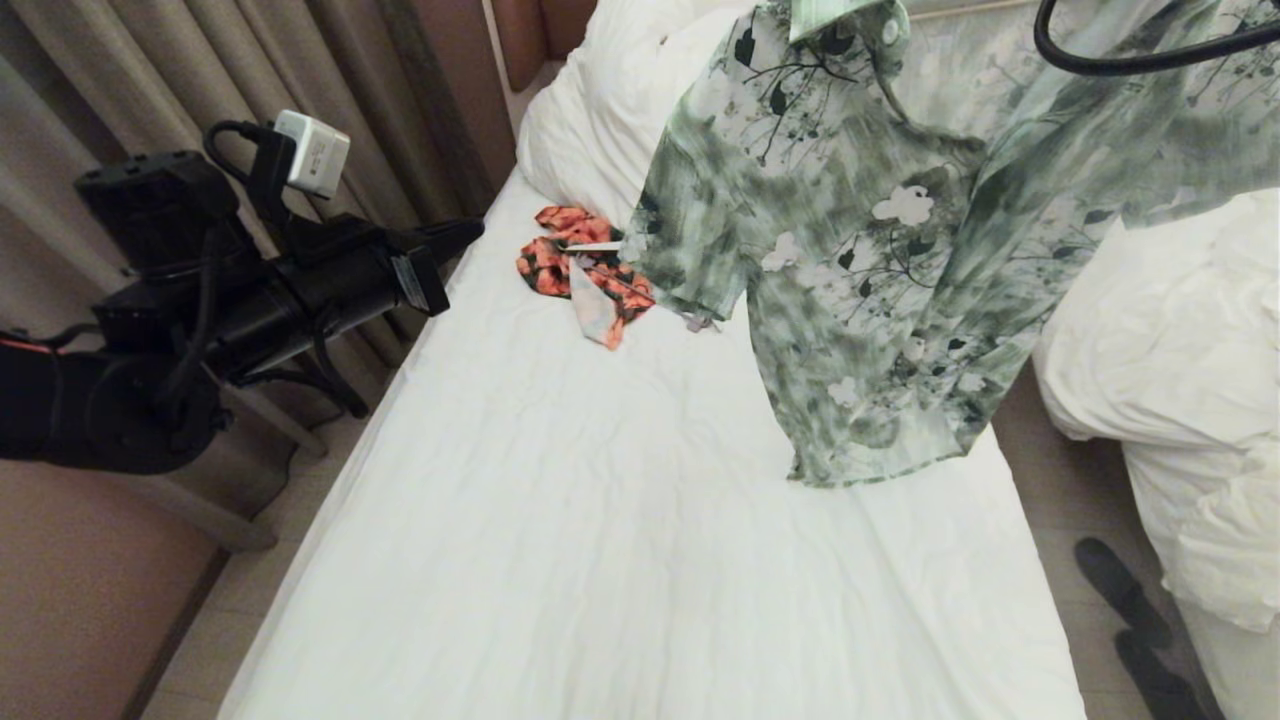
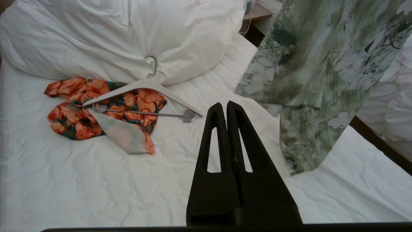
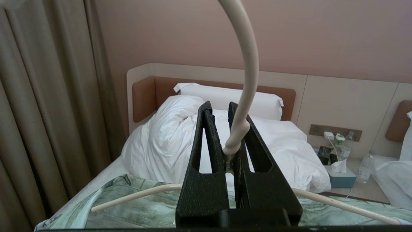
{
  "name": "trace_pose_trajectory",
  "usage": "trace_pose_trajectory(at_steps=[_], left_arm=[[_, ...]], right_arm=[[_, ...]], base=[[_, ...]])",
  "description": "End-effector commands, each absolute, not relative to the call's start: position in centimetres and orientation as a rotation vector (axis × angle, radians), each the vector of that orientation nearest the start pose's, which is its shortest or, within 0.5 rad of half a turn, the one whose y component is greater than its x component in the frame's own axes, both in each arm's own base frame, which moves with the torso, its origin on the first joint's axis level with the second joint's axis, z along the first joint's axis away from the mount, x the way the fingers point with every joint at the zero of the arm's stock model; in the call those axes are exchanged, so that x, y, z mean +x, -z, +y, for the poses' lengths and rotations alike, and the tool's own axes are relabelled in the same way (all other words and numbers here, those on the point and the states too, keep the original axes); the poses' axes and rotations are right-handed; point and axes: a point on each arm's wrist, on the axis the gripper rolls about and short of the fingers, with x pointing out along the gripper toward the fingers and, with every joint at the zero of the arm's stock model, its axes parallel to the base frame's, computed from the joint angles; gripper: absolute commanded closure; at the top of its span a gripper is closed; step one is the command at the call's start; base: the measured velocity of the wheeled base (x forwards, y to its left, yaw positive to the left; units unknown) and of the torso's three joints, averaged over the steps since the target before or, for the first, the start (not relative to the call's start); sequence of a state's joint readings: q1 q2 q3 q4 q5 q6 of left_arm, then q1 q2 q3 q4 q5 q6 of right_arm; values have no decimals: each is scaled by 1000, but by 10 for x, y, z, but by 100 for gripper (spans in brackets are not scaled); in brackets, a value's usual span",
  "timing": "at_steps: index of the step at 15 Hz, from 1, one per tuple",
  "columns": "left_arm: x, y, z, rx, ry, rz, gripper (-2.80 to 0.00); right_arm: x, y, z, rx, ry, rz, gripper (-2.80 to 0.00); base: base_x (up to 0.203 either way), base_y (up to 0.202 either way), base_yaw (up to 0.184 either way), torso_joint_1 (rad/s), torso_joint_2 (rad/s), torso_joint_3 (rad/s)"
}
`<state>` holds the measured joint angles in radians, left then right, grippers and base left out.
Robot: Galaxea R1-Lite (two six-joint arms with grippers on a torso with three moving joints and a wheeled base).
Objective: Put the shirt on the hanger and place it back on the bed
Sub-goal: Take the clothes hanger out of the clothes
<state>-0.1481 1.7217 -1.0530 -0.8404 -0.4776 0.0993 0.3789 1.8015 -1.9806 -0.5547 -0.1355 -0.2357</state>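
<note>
The green and white flower-print shirt hangs in the air over the right half of the bed, and its hem ends just above the white sheet. It is draped on the cream hanger, whose arms run under the fabric. My right gripper is shut on the base of the hanger's hook and is out of the head view. My left gripper is held still beside the bed's left edge, shut with nothing in it. The shirt hangs to its right.
An orange-red floral garment lies near the pillows with a thicker white hanger on it. A neighbouring bed heaped with duvet is on the right, dark slippers in the aisle, curtains on the left.
</note>
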Motion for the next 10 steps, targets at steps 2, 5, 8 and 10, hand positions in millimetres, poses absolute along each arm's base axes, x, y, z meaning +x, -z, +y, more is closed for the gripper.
trace_pose_trajectory(at_steps=[2, 5, 8, 10], left_arm=[[323, -266, -59, 125, 617, -211, 0], [323, -266, -59, 124, 614, -222, 0], [322, -268, -59, 125, 615, -241, 0], [322, -268, -60, 125, 618, -242, 0]], right_arm=[[282, -466, 109, -38, -147, -732, 0], [283, -465, 110, -39, -148, -729, 0], [283, -466, 109, -39, -148, -730, 0], [283, -466, 109, -39, -146, -731, 0]], base=[[0, 0, 0, 0, 0, 0], [0, 0, 0, 0, 0, 0], [0, 0, 0, 0, 0, 0], [0, 0, 0, 0, 0, 0]])
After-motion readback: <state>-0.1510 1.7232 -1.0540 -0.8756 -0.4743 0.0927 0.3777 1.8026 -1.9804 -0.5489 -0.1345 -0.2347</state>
